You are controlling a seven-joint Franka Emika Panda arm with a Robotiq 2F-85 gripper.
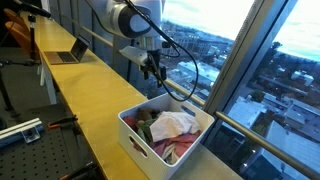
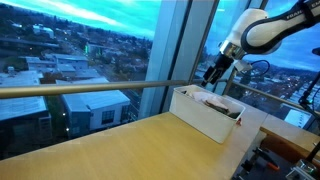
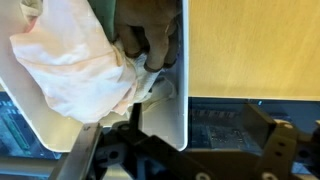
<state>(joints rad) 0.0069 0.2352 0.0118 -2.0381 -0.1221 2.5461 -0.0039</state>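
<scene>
**Exterior view, counter running from upper left to lower centre.** The gripper (image 1: 152, 68) hangs at upper centre, above the far end of a white bin (image 1: 135, 135) that sits on the wooden counter (image 1: 90, 100). A pale cloth (image 1: 175, 123) lies heaped on top of the bin's contents, with darker and reddish fabric under and beside it. The gripper is clear of the heap and carries nothing. A laptop (image 1: 68, 57) sits at upper left, well apart.

**Exterior view, window behind.** The gripper (image 2: 213, 72) is at right of centre, just over the bin (image 2: 195, 115). The contents barely show above the rim, but the pale cloth can be made out here. A handrail (image 2: 90, 90) crosses the frame.

**Wrist view.** The pale cloth (image 3: 75, 60) fills the upper left, bunched and creased inside the bin (image 3: 183, 90). An olive-brown garment (image 3: 150, 30) touches it at top centre. The fingers (image 3: 265, 135) at the bottom edge stand spread wide, with nothing between them.

**Handling, judged.**
- The cloth looks light, soft and limp. It should drape and trail when lifted and may drag neighbouring fabric along.
- It is not fragile, and slip is likely only on a thin pinch.
- The best hold is a raised fold at the crown of the heap, pinched from above and away from the bin wall.
</scene>
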